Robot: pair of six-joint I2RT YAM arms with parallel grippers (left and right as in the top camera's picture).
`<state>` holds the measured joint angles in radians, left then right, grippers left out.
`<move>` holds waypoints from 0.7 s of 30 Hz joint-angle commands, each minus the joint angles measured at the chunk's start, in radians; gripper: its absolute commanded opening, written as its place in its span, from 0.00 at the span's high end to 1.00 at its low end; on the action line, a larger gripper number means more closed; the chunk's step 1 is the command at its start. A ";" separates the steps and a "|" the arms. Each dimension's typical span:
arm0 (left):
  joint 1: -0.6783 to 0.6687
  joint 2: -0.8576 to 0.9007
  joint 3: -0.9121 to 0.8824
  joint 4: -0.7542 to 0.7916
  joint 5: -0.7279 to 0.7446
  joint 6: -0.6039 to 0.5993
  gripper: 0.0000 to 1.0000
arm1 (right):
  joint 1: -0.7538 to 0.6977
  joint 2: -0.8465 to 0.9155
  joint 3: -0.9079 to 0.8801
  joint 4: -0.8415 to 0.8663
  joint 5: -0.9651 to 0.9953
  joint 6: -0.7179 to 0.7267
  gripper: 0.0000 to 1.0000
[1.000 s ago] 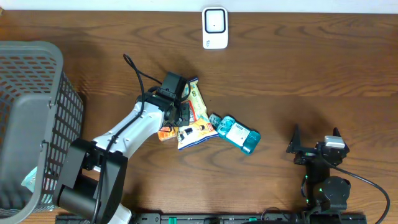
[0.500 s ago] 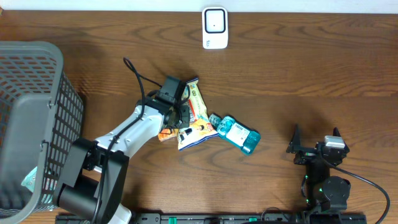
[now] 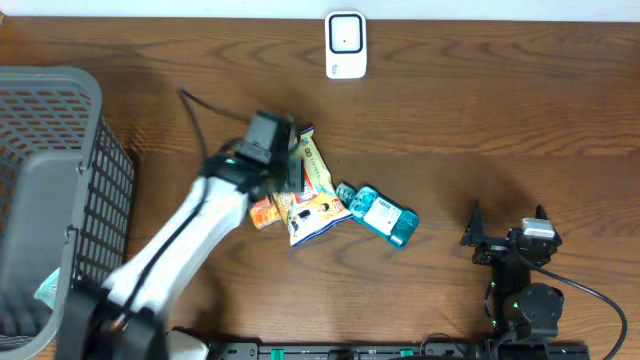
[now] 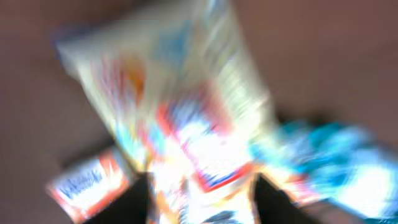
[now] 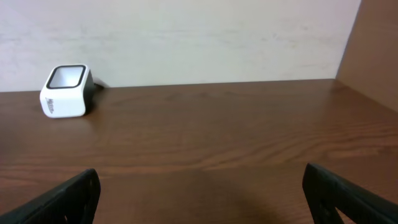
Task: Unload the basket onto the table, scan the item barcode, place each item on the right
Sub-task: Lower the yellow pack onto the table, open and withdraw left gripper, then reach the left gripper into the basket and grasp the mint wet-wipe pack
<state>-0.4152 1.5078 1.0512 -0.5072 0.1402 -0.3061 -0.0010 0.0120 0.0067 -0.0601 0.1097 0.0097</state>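
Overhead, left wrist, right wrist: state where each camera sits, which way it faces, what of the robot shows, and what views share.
Overhead: above the table, looking straight down; left arm with left tool over the snack packets, right arm with right tool at the front.
Left wrist: blurred, facing down at the packets; dark fingers at the bottom.
Right wrist: low, facing across the table to the wall; open fingers in the bottom corners.
Shared: scanner in overhead and right wrist; packets in overhead and left wrist.
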 commanded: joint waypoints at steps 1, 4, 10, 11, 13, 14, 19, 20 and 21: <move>0.000 -0.196 0.143 0.006 -0.148 0.051 0.10 | -0.007 -0.005 -0.001 -0.003 0.012 -0.015 0.01; 0.008 -0.294 0.202 0.014 -0.353 0.050 0.02 | -0.007 -0.005 -0.001 -0.003 0.012 -0.015 0.01; 0.204 -0.422 0.230 0.018 -0.489 0.022 0.02 | -0.007 -0.005 -0.001 -0.003 0.012 -0.015 0.01; 0.260 -0.431 0.230 0.005 -0.489 -0.011 0.02 | -0.007 -0.005 -0.001 -0.003 0.012 -0.015 0.01; 0.360 -0.438 0.230 -0.021 -0.485 -0.071 0.02 | -0.007 -0.005 -0.001 -0.003 0.012 -0.015 0.01; 0.417 -0.439 0.230 -0.037 -0.468 -0.098 0.02 | -0.007 -0.005 -0.001 -0.003 0.012 -0.015 0.01; 0.684 -0.437 0.230 -0.113 -0.285 -0.257 0.02 | -0.007 -0.005 -0.001 -0.003 0.012 -0.015 0.01; 0.733 -0.436 0.230 -0.122 -0.254 -0.290 0.02 | -0.007 -0.005 -0.001 -0.003 0.012 -0.015 0.01; 0.790 -0.433 0.230 -0.129 -0.218 -0.323 0.02 | -0.007 -0.005 -0.001 -0.003 0.012 -0.015 0.01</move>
<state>0.2481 1.0737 1.2835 -0.6228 -0.2058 -0.4767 -0.0010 0.0120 0.0067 -0.0601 0.1101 0.0097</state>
